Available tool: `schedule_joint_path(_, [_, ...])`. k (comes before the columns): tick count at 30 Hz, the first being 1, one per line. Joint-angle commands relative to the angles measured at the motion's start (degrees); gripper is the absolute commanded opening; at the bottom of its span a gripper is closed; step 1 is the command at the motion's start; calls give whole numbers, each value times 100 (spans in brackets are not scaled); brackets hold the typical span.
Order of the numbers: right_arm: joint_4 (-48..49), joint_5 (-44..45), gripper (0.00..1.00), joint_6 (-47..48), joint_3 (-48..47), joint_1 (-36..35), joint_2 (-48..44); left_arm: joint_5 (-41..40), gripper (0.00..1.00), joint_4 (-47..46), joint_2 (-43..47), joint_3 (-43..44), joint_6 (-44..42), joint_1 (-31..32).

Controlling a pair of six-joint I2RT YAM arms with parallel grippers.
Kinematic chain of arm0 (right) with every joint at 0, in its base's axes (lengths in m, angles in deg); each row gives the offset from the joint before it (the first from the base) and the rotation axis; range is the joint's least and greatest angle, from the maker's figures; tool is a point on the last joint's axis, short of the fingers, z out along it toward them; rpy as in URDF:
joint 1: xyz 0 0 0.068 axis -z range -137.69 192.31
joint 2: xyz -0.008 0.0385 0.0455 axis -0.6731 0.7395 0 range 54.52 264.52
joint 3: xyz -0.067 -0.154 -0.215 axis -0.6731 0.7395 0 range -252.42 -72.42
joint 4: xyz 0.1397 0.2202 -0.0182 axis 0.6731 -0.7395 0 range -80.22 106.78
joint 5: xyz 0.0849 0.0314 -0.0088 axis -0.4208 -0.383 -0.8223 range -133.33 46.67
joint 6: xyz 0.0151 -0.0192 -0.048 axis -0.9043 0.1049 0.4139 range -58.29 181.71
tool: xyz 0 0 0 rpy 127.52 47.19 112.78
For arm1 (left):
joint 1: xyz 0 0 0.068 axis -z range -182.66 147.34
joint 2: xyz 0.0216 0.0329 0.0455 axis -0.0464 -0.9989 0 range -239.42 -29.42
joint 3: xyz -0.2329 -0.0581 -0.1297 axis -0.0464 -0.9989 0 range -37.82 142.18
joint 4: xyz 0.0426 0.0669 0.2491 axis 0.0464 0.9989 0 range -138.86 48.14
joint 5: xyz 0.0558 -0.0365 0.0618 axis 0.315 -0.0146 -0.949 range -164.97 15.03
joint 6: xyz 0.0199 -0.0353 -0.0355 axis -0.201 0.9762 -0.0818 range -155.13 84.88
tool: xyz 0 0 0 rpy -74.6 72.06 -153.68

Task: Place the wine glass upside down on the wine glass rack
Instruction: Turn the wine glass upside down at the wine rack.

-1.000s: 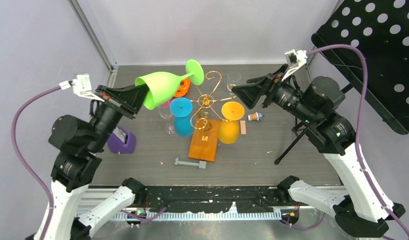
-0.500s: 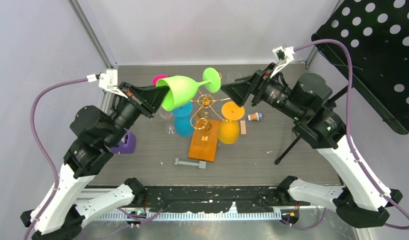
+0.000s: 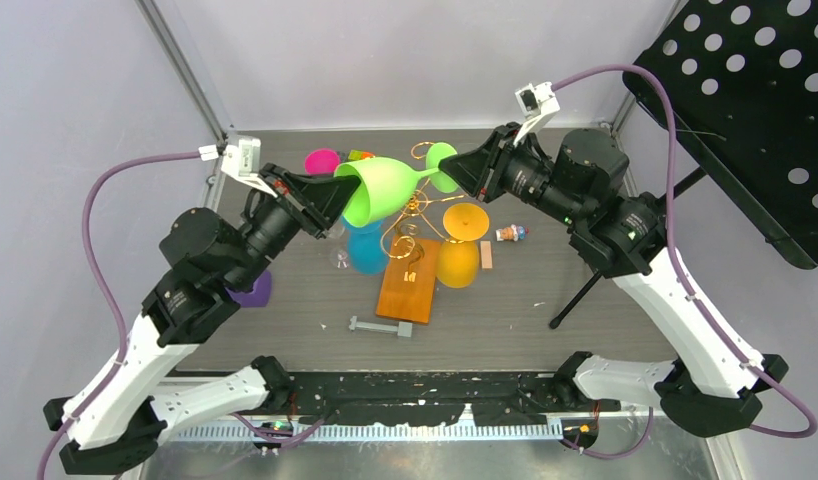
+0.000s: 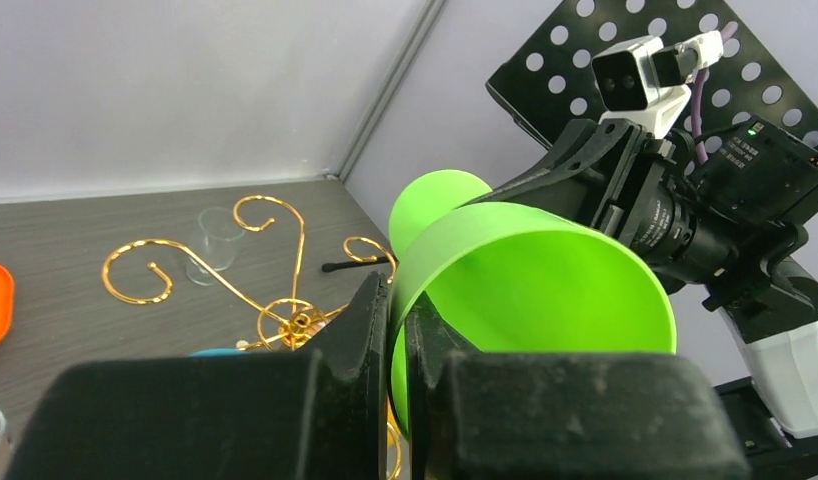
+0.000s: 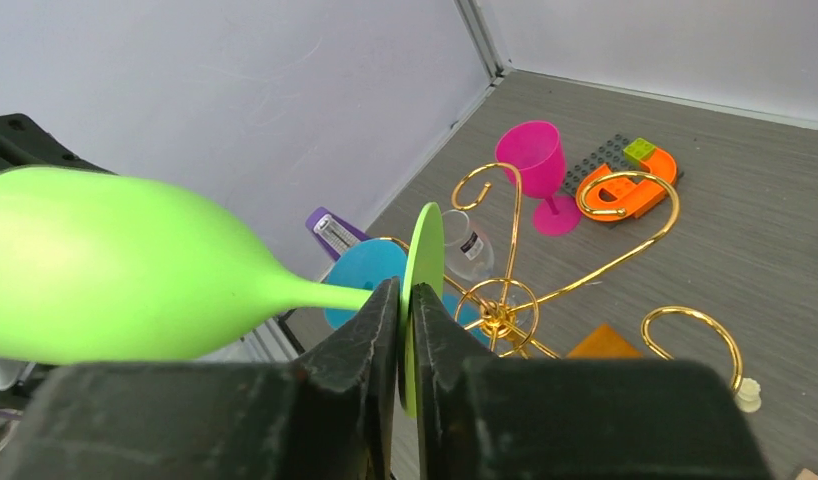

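Bench (image 3: 545, 320): rack (image 3: 409, 282) stands centre frame. Green glass (image 3: 385, 188) lies sideways in the air over the rack top, upper centre, not hung yet. Left end effector (image 3: 337, 190) pinches the bowl rim. Right end effector (image 3: 453, 170), wide apart a second ago, has now clamped the foot. Looks like a handover for the flip.

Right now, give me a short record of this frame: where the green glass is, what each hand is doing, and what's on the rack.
green glass: in the air over the rack, lying sideways, not yet hung
left hand: shut on the bowl's rim
right hand: shut on the foot
rack: on the table; blue glass and orange glass hang on it
pink glass: standing on the table, apart from the rack
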Motion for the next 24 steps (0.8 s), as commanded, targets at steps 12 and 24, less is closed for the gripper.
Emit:
schedule_joint_path(12, [583,1575,5,1691,347,-18,-1267,725,56,-677,563,-307,51,109])
schedule_joint_path(24, [1724,-1811,5,5235,1584,-44,-2035,1458,62,-308,1033,-590,564,109])
